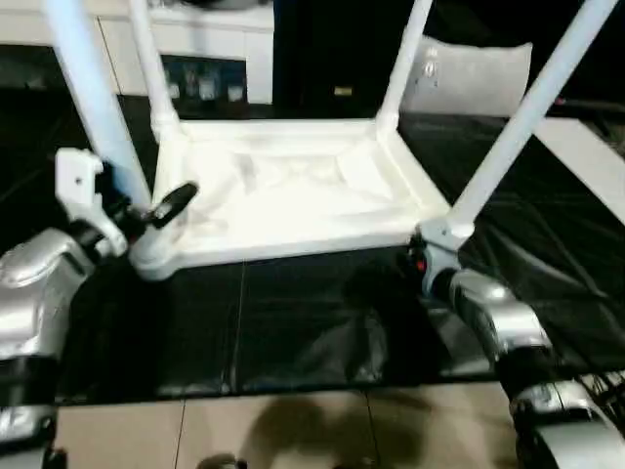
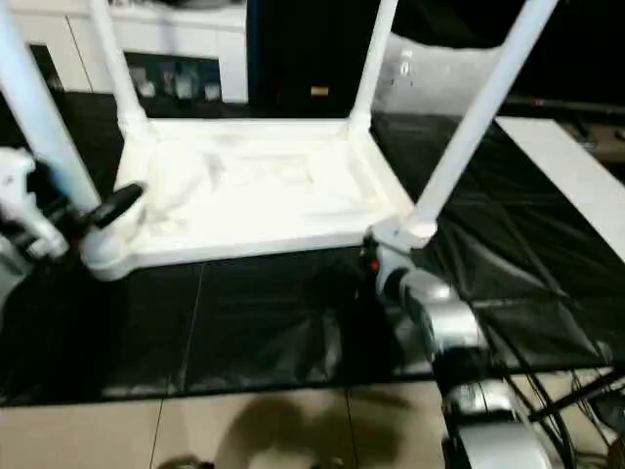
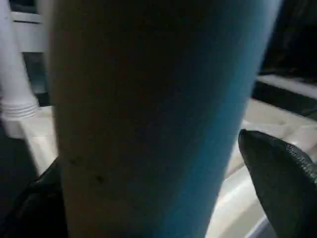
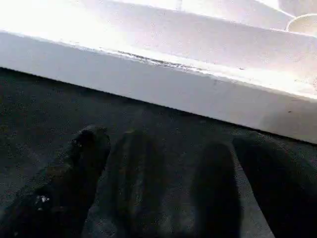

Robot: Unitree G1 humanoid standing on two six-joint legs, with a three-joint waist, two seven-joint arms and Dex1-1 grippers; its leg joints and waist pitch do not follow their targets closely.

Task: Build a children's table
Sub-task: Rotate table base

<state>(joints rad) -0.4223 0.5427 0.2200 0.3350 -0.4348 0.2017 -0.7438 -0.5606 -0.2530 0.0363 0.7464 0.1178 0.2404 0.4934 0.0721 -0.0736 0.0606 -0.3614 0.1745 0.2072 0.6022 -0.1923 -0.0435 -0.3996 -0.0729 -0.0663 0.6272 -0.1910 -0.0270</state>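
The children's table (image 1: 293, 195), a small all-white plastic piece with a ribbed rectangular underside and four long round tapered legs, lies upside down on a black sheet (image 1: 293, 322) spread over a work table, legs pointing up. The left claw (image 1: 146, 217) sits at the near left corner socket with its two black fingers spread wide on either side of the near left leg (image 1: 93, 98); in the left wrist view that leg (image 3: 148, 119) stands between the fingers, one black fingertip (image 3: 282, 178) just beside it, and whether the pads press on it cannot be told. The right claw (image 4: 163, 188) hangs low over the black sheet just in front of the table's white rim (image 4: 158, 89), fingers spread and holding nothing, near the near right leg (image 1: 518, 127). Behind the table stands a white cabinet with glass doors (image 1: 205, 59). Pale floor tiles (image 1: 293, 430) lie in front of the sheet.
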